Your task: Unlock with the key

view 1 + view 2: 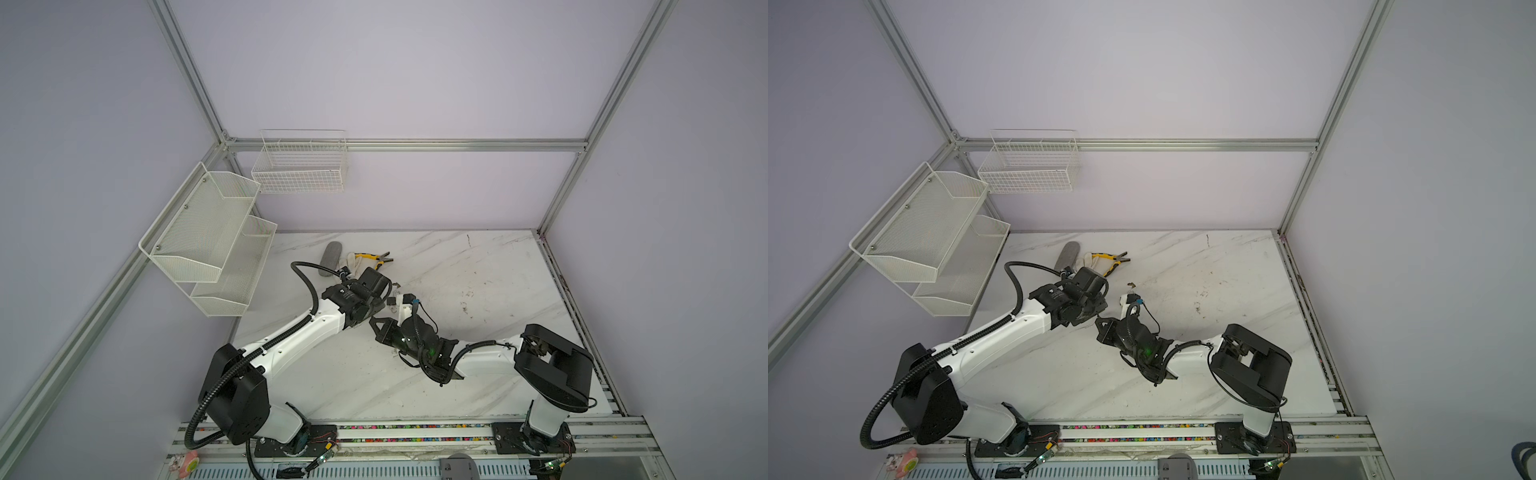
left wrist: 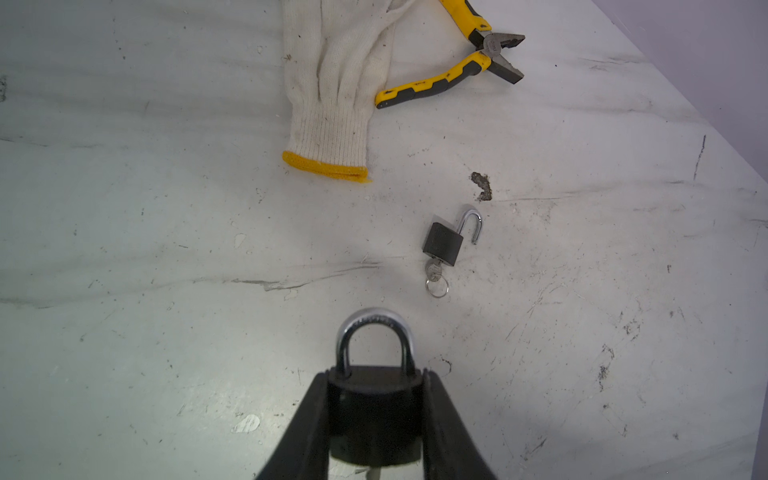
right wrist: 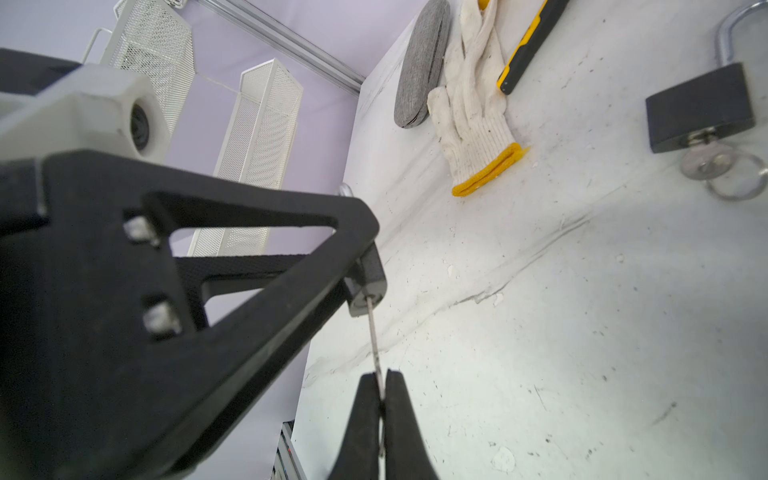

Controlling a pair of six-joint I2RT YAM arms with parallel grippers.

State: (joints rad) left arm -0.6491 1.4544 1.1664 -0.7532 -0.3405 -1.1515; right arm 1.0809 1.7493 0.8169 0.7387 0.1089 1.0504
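The left gripper (image 2: 376, 384) was clamped on the black body of the padlock (image 2: 374, 419) and held it off the counter (image 2: 166, 208). Its shackle (image 2: 374, 328) had both legs seated in the body, so the lock was not yet open. From the underside of that lock the key (image 3: 374, 336) ran straight out, its tip at or in the keyway; how deep it sat could not be told. The right gripper (image 3: 381, 380) was pressed together on the key's other end.

By my reading, grasping and lining up were done and insertion was begun or complete. The turn and the release of the shackle were left.

Farther right, a smaller padlock (image 2: 442, 243) lay on the counter with its hoop (image 2: 473, 220) swung free and its own ringed key (image 2: 434, 272) in it, already unlocked.
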